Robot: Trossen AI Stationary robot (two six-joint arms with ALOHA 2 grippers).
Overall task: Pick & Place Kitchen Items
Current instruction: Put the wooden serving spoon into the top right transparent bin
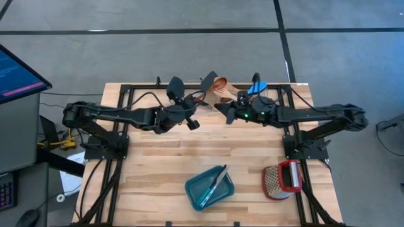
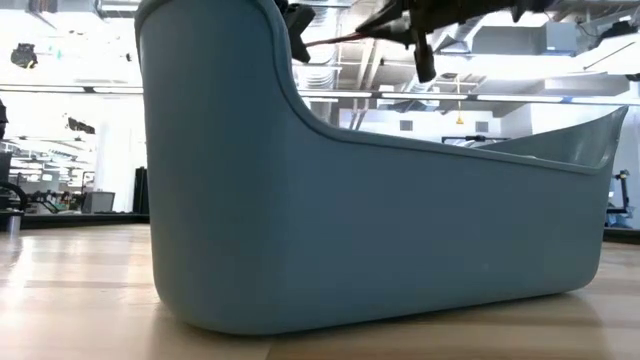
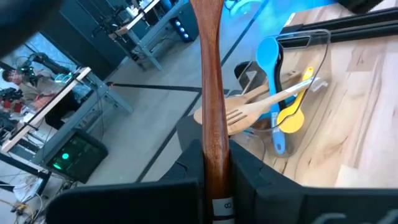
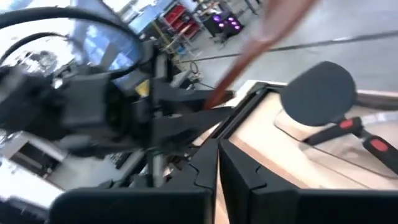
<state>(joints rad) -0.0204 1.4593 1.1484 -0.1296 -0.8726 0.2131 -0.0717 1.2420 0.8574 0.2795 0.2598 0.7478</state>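
Note:
My left gripper (image 1: 196, 101) (image 3: 215, 171) is over the far middle of the table, shut on a brown wooden spoon (image 1: 214, 87). Just beyond it, a clear holder (image 3: 314, 68) on the far edge keeps a blue spoon (image 3: 272, 59), a yellow spoon (image 3: 291, 115) and a pale slotted wooden spatula (image 3: 239, 114). Black spatulas (image 1: 176, 84) fan out of it, one with red on its handle (image 4: 320, 87). My right gripper (image 1: 222, 107) (image 4: 217, 171) faces the left one at close range, shut and holding nothing. My left gripper pinches the brown wooden spoon's handle (image 3: 215, 146) between its two fingers, which lie across the handle. The handle runs on away from the fingers, with the bowl (image 1: 219, 83) above the table's far edge by the holder. Whether the bowl touches anything, I cannot tell.
A teal bin (image 1: 208, 188) stands near the front middle with one slim utensil (image 1: 216, 180) in it; it fills the low view (image 2: 370, 220). A red and grey grater (image 1: 283, 179) lies at the front right. Bare wood lies between the bin and the arms.

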